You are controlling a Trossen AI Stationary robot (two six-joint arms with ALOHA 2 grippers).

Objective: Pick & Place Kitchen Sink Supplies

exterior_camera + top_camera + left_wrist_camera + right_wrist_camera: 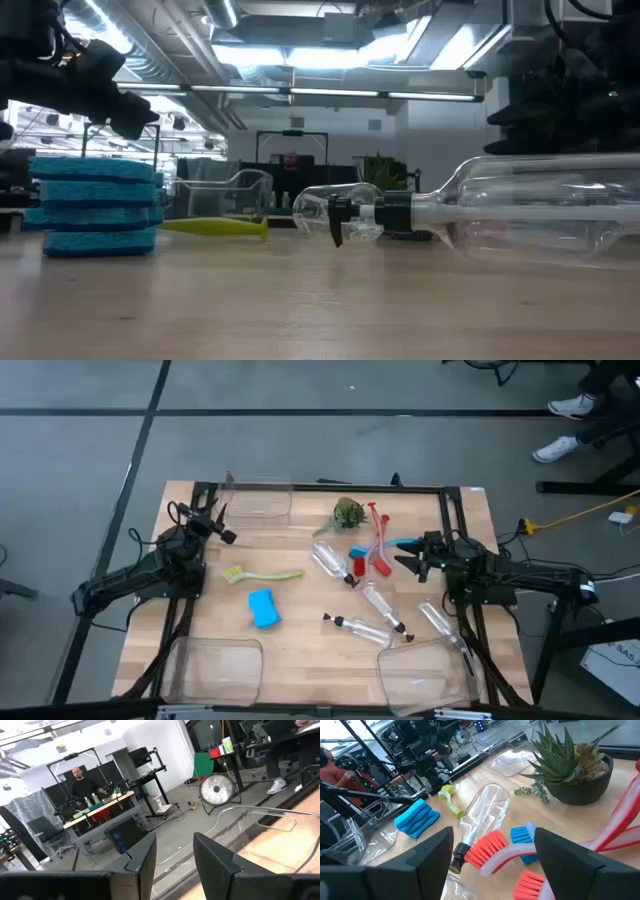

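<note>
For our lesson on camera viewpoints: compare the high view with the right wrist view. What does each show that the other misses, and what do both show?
Only the high view shows the right gripper from above, open, the left gripper and three clear bins, such as this bin.

Only the right wrist view shows the red brush's bristles close up.

Both show the blue sponge, the yellow-green brush and the potted plant.

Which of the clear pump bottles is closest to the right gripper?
The bottle lying on its side just in front of the red brushes. The right gripper hovers open beside it; the other three bottles lie farther away.
</note>
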